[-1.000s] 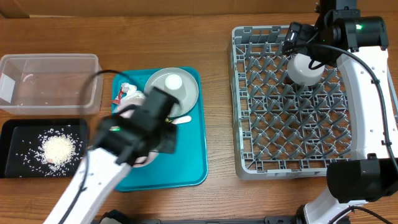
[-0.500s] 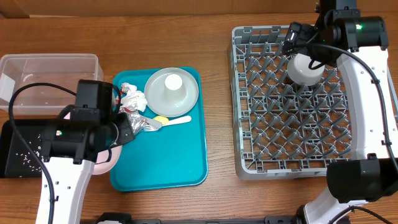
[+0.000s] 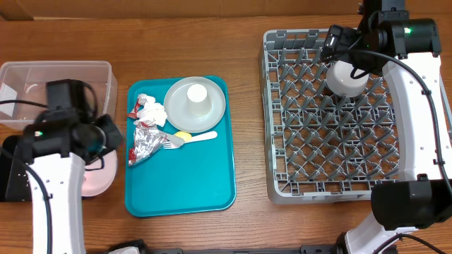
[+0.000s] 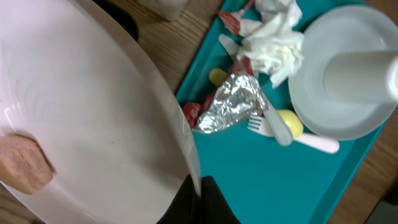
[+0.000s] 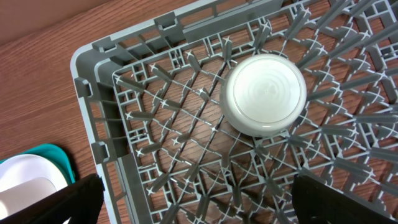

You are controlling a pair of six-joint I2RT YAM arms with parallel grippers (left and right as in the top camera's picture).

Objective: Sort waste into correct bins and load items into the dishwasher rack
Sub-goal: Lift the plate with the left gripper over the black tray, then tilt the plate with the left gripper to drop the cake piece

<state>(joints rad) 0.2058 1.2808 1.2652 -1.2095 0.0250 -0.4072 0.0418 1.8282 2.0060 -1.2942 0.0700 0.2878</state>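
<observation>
Wood-grain worktop (image 3: 247, 42) carries everything. Near its left edge the left claw (image 4: 199, 185) is clamped shut on the rim of the pinkish white plate (image 4: 93, 106), which sits over the right end of the shallow black tray (image 3: 10, 173). A small orange food cube (image 4: 22, 163) lies on the plate's face. Just behind the black tray stands the clear plastic tub (image 3: 60, 68); a pale rectangular patch shows on its left wall, and whether that is a label cannot be told.

Beside them lies the flat teal tray (image 3: 191, 187). On it are a crumpled white napkin (image 4: 273, 46), crumpled silver foil (image 4: 233, 102) just in front of the napkin, and small red-and-white wrappers (image 4: 231, 20) whose print is too small to read. The pale fork (image 4: 264, 121) pokes out from the foil's edge, with a small yellow lump (image 4: 292, 122) touching it. The grey-green plate (image 3: 214, 111) fills the tray's far right corner, and the small white cup (image 3: 195, 94) stands mouth-down on it.

To the right, well apart, sits the large grey dishwasher rack (image 5: 87, 74). A white bowl (image 5: 264, 93) rests upside down on the pegs near its far edge. The right claw (image 5: 199, 205) hangs above the bowl with its jaws spread wide, holding nothing.
</observation>
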